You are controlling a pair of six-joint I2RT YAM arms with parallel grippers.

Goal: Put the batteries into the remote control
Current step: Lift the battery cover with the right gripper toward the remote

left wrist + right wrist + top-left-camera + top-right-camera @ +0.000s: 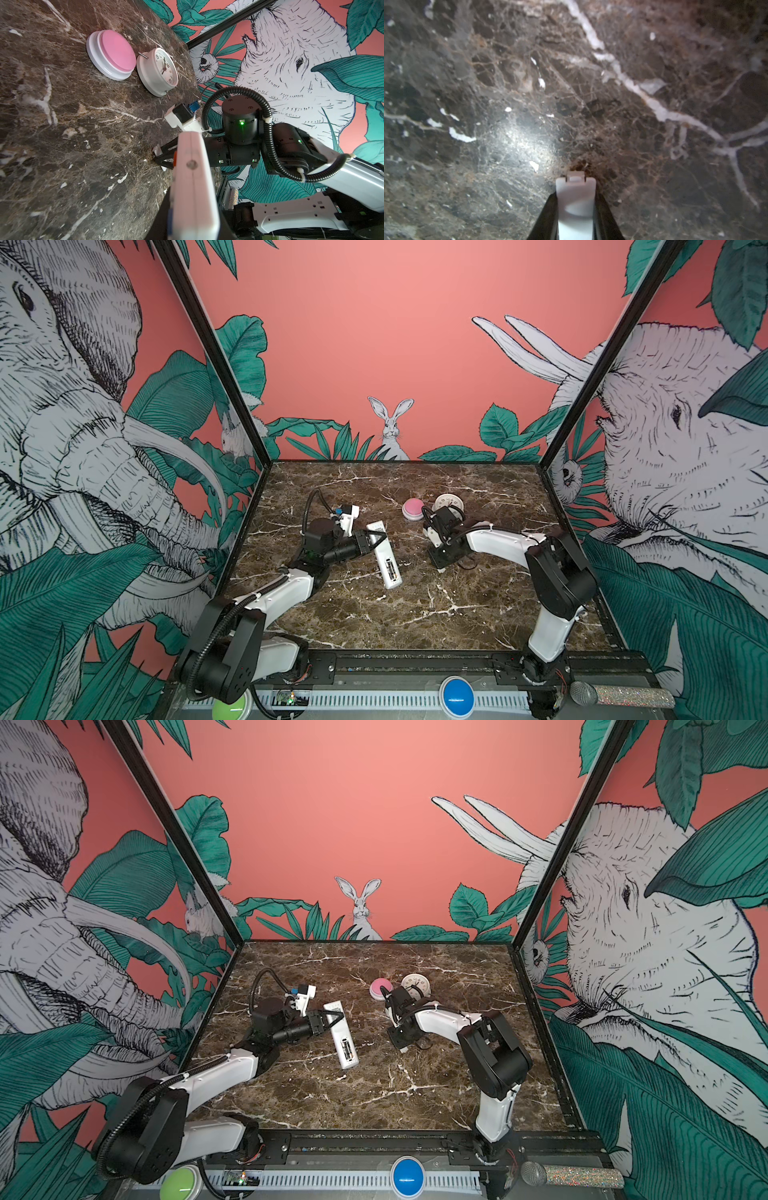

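Cover held, remote pinned.
Clamped across the remote control (384,554), left of centre in a top view, by the shut left gripper (376,540); long axis upper left to lower right, batteries (390,569) seemingly seated in the recess. Pinched in the right gripper (441,566), off to its right: a white cover (576,207).

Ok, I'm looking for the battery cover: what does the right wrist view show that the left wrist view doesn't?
Only the right wrist view: the white battery cover, latch tab and all, clamped in the right gripper. Only the left wrist view: the remote control close up, the pink button, the clock and the right arm. Both: the marble table and the right gripper's black fingers; the left wrist view shows only a white sliver there.
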